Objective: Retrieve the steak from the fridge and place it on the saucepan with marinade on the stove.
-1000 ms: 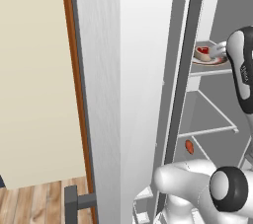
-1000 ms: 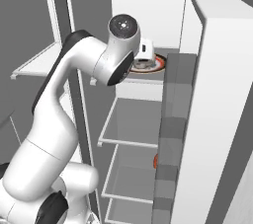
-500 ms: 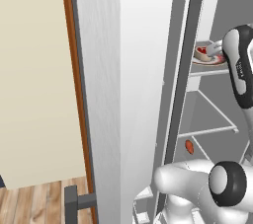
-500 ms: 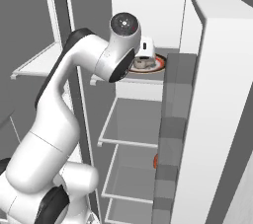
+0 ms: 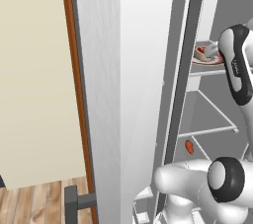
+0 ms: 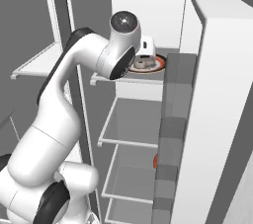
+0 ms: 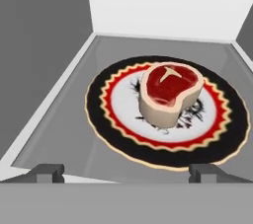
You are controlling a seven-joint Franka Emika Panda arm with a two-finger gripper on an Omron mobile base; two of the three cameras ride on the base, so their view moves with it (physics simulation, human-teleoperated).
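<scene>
Nearest in the hand view, the gripper (image 7: 126,172) was seen with its two dark fingertips (image 7: 45,172) set wide apart at the lower edge, nothing held between them. Just beyond them, the front lip of a fridge shelf (image 7: 59,124) was crossed, and on that shelf a round plate (image 7: 106,122) with a black rim and a red-and-cream zigzag band was laid flat. The steak (image 7: 169,92) was found on the plate's white centre, a thick raw red cut with a pale fatty wall, clear of the fingertips. Behind it, the white back wall of the fridge (image 7: 158,1) was visible.

From the right base view, the arm was seen reaching into the open fridge (image 6: 217,119) at upper-shelf height, the plate (image 6: 157,65) lying just past the hand.

The meat was judged light, soft and somewhat slick. A hold across its narrower width, on the pale side walls, was judged safest, with the plate left undisturbed.
</scene>
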